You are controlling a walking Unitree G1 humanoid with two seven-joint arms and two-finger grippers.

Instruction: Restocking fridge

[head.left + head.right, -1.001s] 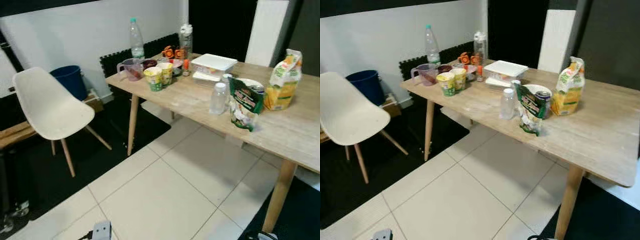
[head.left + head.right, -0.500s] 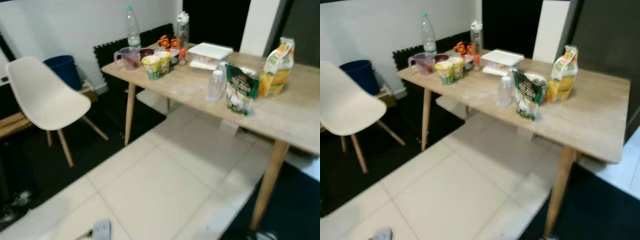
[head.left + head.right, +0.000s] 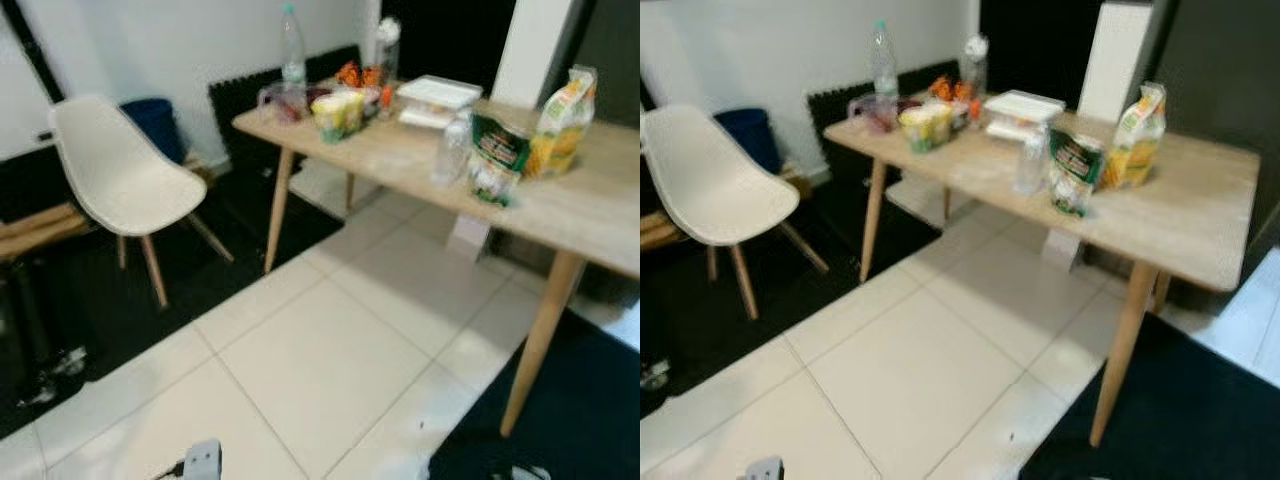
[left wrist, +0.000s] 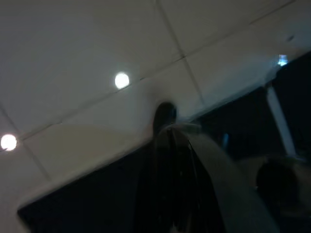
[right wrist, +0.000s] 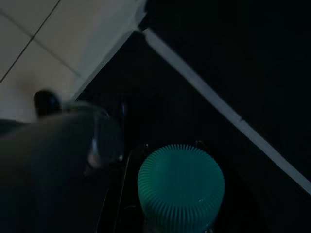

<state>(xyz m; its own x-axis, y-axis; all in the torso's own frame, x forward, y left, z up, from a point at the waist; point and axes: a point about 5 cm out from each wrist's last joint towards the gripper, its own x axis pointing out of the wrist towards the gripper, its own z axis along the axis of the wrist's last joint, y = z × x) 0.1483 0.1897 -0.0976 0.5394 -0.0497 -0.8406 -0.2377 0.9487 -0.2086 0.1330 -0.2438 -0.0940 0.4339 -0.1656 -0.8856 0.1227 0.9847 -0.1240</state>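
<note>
From the head views you see the wooden table (image 3: 420,170) loaded with unstocked groceries; your left wrist view leaves the left gripper's state impossible to tell, while your right wrist view shows the right gripper (image 5: 160,213) apparently grasping a green-capped bottle (image 5: 181,187).

Pale wood-grain rectangular table (image 3: 1200,215) on white square floor tiles (image 3: 930,370). White moulded plastic chair (image 3: 710,185) at 9 o'clock. Yellow-green snack bag (image 3: 1135,135), dark green printed pouch (image 3: 1072,172). Ribbed teal bottle cap (image 5: 181,187) over black mat (image 3: 1200,430).
</note>
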